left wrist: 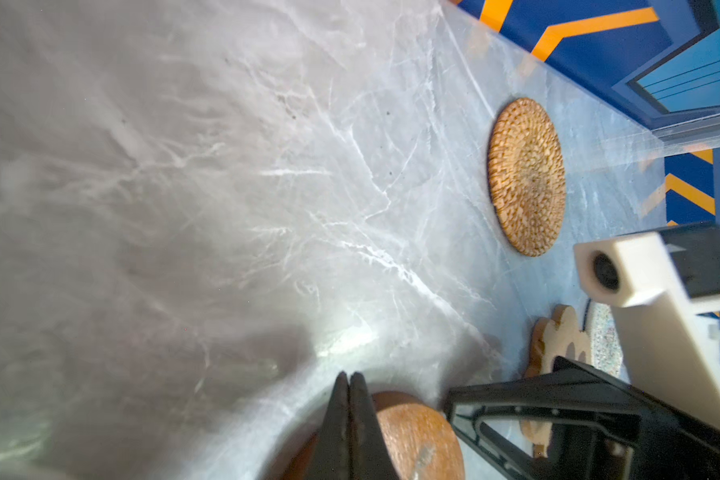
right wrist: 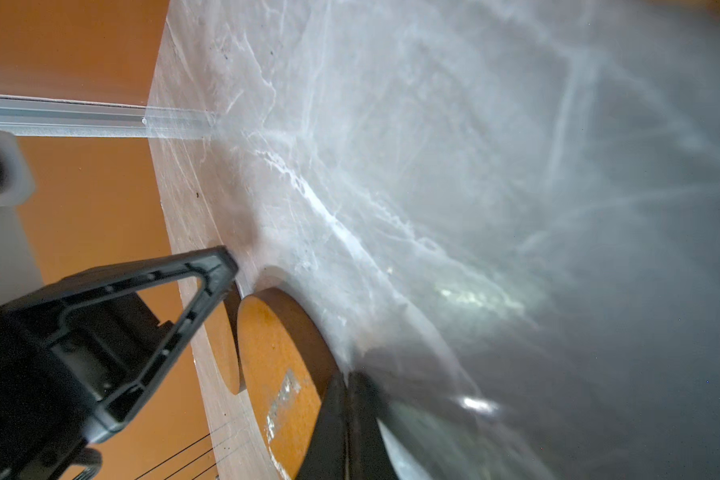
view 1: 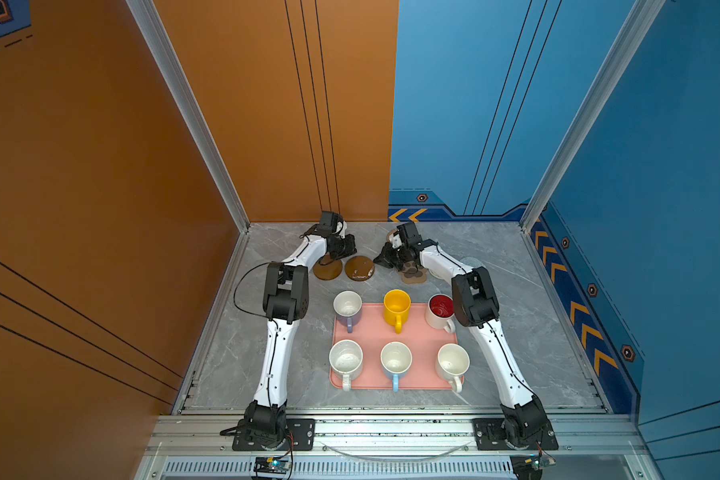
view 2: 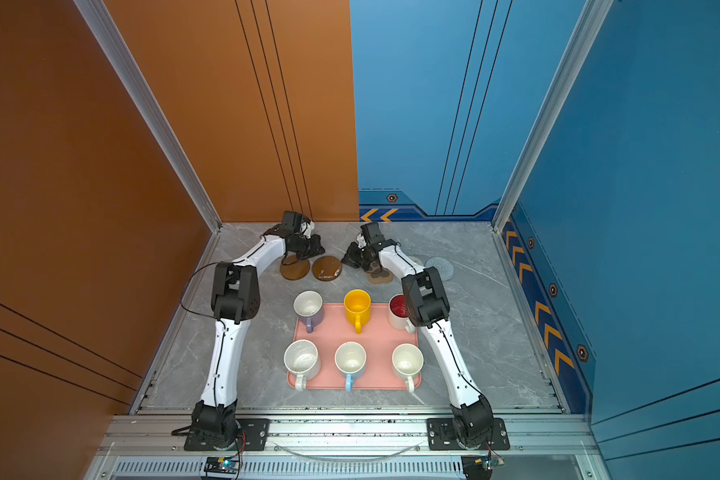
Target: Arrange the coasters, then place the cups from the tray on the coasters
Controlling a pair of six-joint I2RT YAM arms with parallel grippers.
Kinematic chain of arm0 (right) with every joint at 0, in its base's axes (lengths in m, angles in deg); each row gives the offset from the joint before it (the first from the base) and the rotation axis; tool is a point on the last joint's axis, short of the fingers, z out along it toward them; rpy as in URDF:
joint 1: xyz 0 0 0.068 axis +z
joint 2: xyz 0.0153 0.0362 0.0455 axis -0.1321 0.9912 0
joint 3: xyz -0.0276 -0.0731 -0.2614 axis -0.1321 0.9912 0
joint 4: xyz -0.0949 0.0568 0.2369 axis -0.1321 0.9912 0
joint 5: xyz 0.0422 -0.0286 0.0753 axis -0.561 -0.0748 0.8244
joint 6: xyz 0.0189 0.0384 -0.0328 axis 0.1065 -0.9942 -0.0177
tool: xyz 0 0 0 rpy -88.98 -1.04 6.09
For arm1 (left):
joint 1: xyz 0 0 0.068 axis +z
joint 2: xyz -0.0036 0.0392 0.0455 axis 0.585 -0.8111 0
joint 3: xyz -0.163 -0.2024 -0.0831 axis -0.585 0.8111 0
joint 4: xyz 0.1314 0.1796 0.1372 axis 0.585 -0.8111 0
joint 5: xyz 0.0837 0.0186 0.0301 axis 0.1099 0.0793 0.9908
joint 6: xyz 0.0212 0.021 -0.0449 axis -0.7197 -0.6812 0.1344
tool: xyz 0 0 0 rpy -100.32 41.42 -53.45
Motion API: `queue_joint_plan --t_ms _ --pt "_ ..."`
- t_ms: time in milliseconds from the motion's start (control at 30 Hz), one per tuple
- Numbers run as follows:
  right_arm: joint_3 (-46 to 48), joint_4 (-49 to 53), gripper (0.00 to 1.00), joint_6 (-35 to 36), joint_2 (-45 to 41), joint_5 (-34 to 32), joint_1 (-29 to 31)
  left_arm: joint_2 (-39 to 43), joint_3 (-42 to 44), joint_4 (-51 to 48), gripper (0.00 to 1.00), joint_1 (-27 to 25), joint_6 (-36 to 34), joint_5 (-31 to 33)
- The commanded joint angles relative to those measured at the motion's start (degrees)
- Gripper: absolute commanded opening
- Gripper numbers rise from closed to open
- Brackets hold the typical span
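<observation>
Early stage: coasters not yet in order, no cup moved.
In both top views all six cups [view 1: 396,308] stand on the tray [view 1: 418,336] at lower centre. Above it the coasters [view 1: 413,275] lie loosely grouped. The left gripper [left wrist: 348,384] and right gripper [right wrist: 347,380], both pressed together and empty, sit by the brown discs [view 1: 327,269].

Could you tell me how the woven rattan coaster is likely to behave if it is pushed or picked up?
The rattan coaster lies flat on the grey tabletop, so a push would probably slide it, not roll it. Its thin edge looks hard to pinch from above. The coarse weave suggests it is light, fairly stiff and not slippery.
</observation>
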Motion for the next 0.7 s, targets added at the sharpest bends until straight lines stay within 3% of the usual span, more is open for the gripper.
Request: queue_joint_plan --t_ms 0,333,667 --pt "1.4 2.7 0.00 1.4 -3.1 -0.3 0.9 5.4 0.5 -1.2 0.00 0.5 -1.4 1.1" --pt "2.1 1.8 0.00 1.1 -3.5 -1.5 2.4 11.6 4.5 -1.1 0.00 0.1 -2.1 -1.3" --pt "3.8 1.7 0.00 2.5 -8.1 -1.9 0.0 17.7 9.4 -0.2 0.00 -1.9 -3.0 -2.1"
